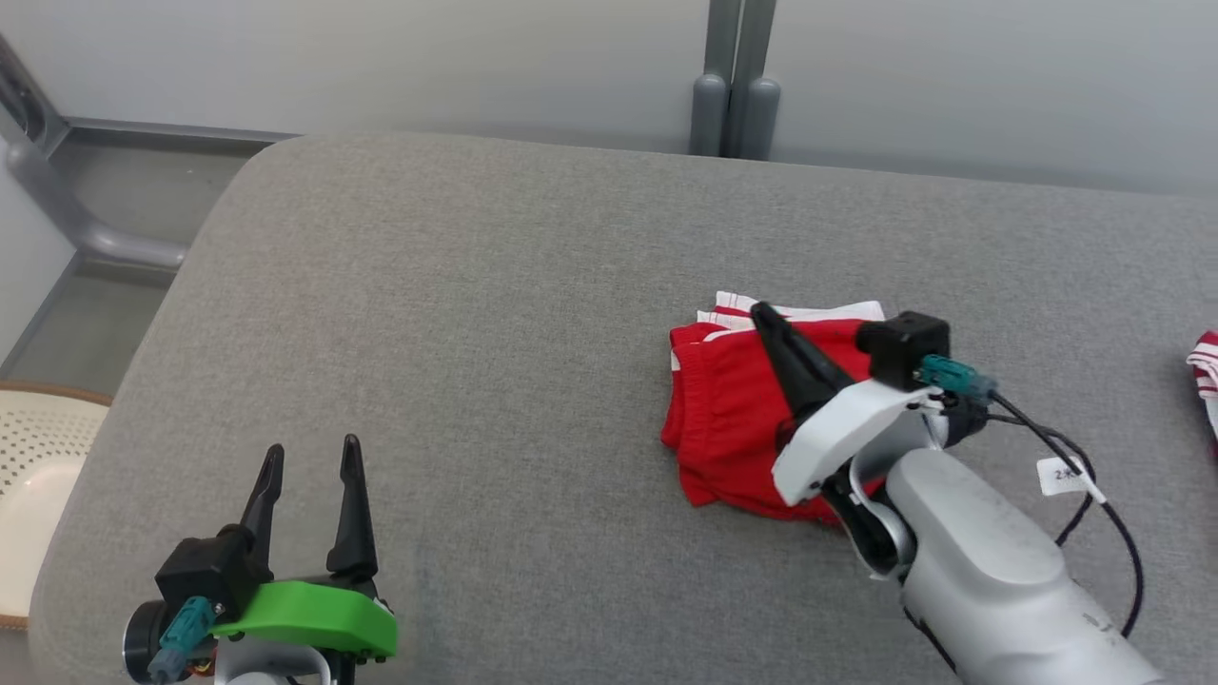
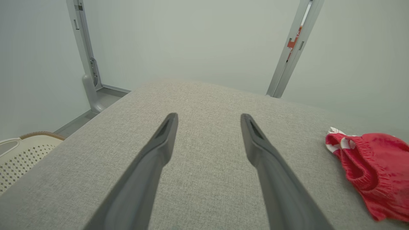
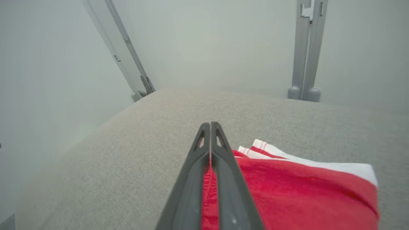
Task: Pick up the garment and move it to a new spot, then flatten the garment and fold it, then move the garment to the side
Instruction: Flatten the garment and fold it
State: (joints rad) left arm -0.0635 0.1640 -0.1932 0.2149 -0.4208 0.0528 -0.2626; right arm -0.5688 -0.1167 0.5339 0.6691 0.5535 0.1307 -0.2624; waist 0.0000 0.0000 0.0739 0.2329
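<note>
Right gripper (image 1: pixel 761 309) (image 3: pixel 210 124): we see both dark fingers pressed flat together, closed, with nothing pinched at the tips. It lies low over the garment (image 1: pixel 723 409) (image 3: pixel 303 191), tips reaching the folded bundle's far edge; we cannot tell whether the fingers touch the cloth. In the right wrist view red fabric shows through the thin slit between the fingers, and most of the bundle spreads to the right of them. The garment is red with a white band (image 3: pixel 319 164) along the edge beyond the tips, folded into a compact rectangle on the grey padded surface (image 1: pixel 476 333).

Left gripper (image 1: pixel 314 445) (image 2: pixel 209 115): fingers spread wide, empty, above bare padding. The garment sits well off to its right and shows at the right edge of the left wrist view (image 2: pixel 377 172). A perforated cream basket (image 1: pixel 38 457) (image 2: pixel 19 150) stands to its left, off the padding's edge.

A striped red-and-white cloth (image 1: pixel 1207 371) lies far to the right of the right gripper. Grey posts (image 1: pixel 733 95) stand beyond the padding, ahead of the right gripper.
</note>
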